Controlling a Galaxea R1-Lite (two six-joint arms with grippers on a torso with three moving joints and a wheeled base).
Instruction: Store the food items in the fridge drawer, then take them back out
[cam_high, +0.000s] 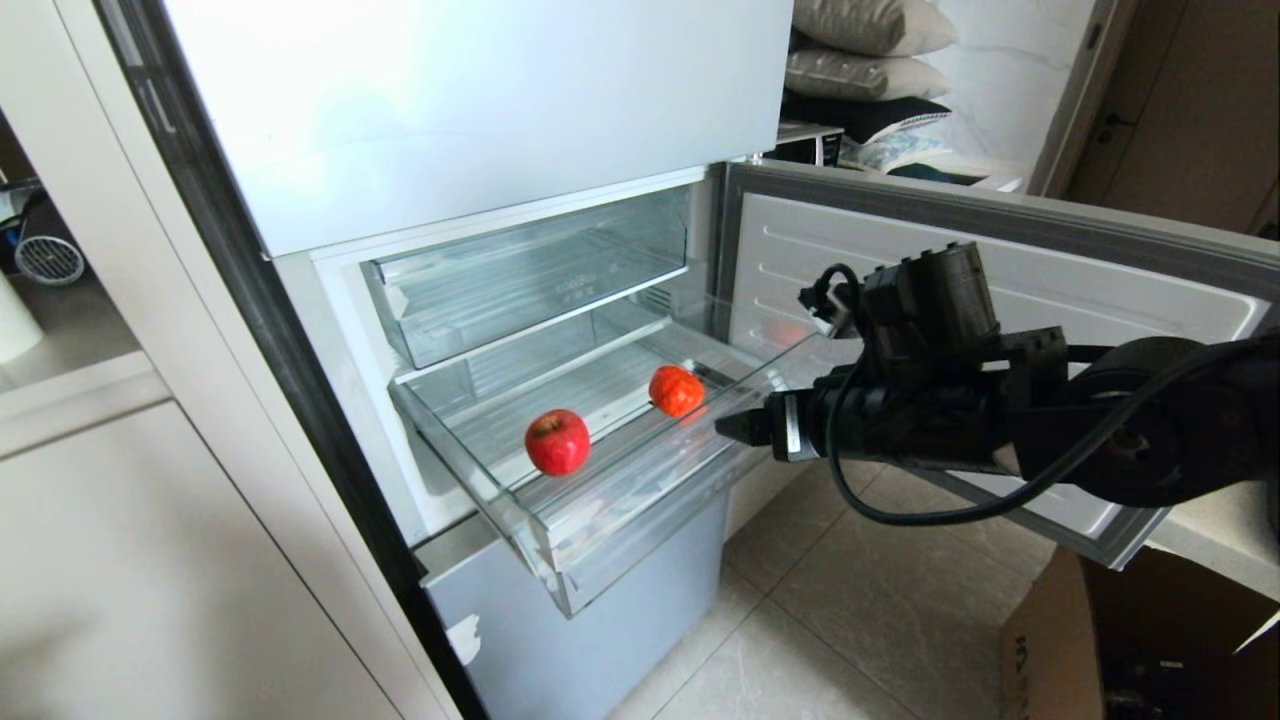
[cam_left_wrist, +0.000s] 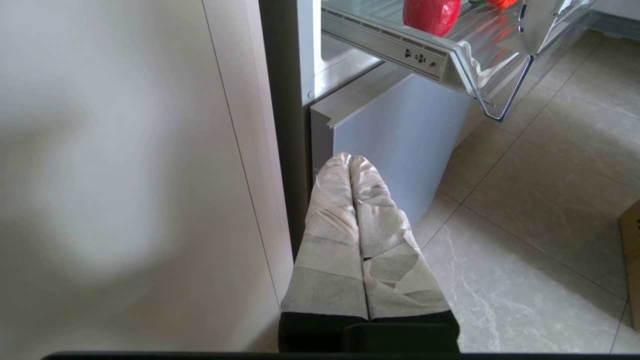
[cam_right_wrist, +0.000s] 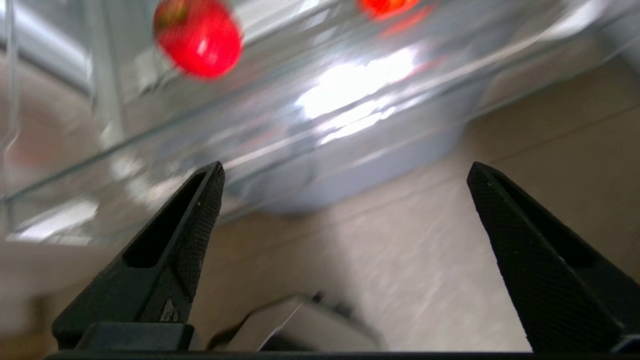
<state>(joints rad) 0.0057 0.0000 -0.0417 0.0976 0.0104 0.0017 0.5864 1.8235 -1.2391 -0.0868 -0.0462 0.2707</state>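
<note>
The fridge drawer (cam_high: 640, 500) is pulled out, a clear bin with a ridged floor. Two food items lie in it, apart from each other: a red one (cam_high: 557, 441) toward the front and an orange-red one (cam_high: 677, 390) farther back. My right gripper (cam_high: 735, 427) reaches in from the right, just outside the drawer's right wall, near the orange-red piece. In the right wrist view its fingers (cam_right_wrist: 200, 220) stand wide open with nothing between them, and both food items (cam_right_wrist: 198, 37) show beyond the drawer wall (cam_right_wrist: 300, 130). My left gripper (cam_left_wrist: 350, 160) hangs parked and shut low beside the fridge.
A second clear bin (cam_high: 530, 270) with faint lettering sits above the drawer. The open fridge door (cam_high: 1000, 250) stands behind my right arm. A cardboard box (cam_high: 1130, 650) is on the tiled floor at the right. A grey lower front (cam_high: 600, 640) lies under the drawer; white cabinets (cam_high: 150, 560) stand left.
</note>
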